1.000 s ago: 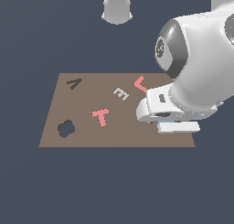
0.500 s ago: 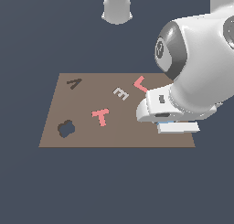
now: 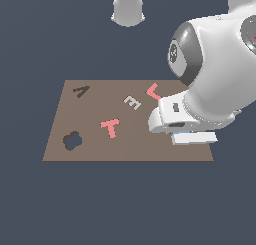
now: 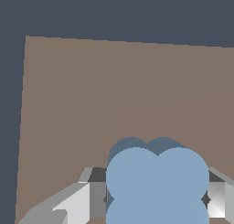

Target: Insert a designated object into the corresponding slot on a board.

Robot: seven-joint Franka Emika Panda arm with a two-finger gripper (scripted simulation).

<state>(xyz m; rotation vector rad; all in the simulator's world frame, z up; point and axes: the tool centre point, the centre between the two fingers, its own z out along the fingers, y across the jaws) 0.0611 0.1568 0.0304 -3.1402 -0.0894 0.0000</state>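
Pickup stage, by the look of it: big glossy white arm (image 3: 215, 74) hunched over the flat matte brown board (image 3: 100, 151) at the exterior view's right edge, claw (image 4: 157, 200) pinching the smooth, lobed light-blue piece (image 4: 157, 182) from both sides. Next move should be a lift, then a carry across to the dark cloud-shaped slot (image 3: 72, 140) near the left corner, lobes lined up.

Matt brown board (image 3: 100, 144), smooth flat-blue piece (image 4: 157, 182), glossy white plastic-looking arm (image 3: 215, 64).
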